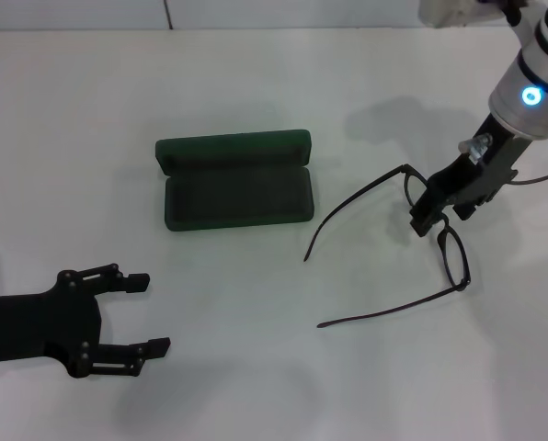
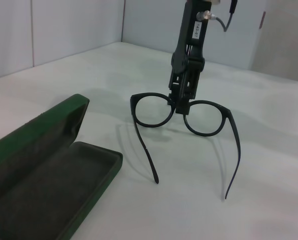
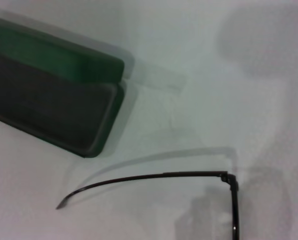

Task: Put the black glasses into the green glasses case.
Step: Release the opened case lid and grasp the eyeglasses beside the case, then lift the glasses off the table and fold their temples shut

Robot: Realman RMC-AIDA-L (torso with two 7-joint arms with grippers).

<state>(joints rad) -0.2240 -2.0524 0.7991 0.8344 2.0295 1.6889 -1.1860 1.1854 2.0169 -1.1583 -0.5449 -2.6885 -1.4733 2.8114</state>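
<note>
The black glasses (image 1: 453, 256) are at the right of the white table, temple arms unfolded and pointing toward the left arm's side. My right gripper (image 1: 428, 218) is shut on their bridge from above; the left wrist view shows it (image 2: 183, 102) pinching between the two lenses of the glasses (image 2: 204, 118). One temple arm (image 3: 164, 175) shows in the right wrist view. The green glasses case (image 1: 237, 197) lies open at the table's middle, lid hinged back and dark lining empty; it also shows in the left wrist view (image 2: 49, 185) and the right wrist view (image 3: 54, 110). My left gripper (image 1: 154, 312) is open and empty at the near left.
The white table (image 1: 256, 367) runs to a wall at the back. A bare gap of table lies between the case and the glasses. The right arm (image 1: 530, 87) reaches down from the far right corner.
</note>
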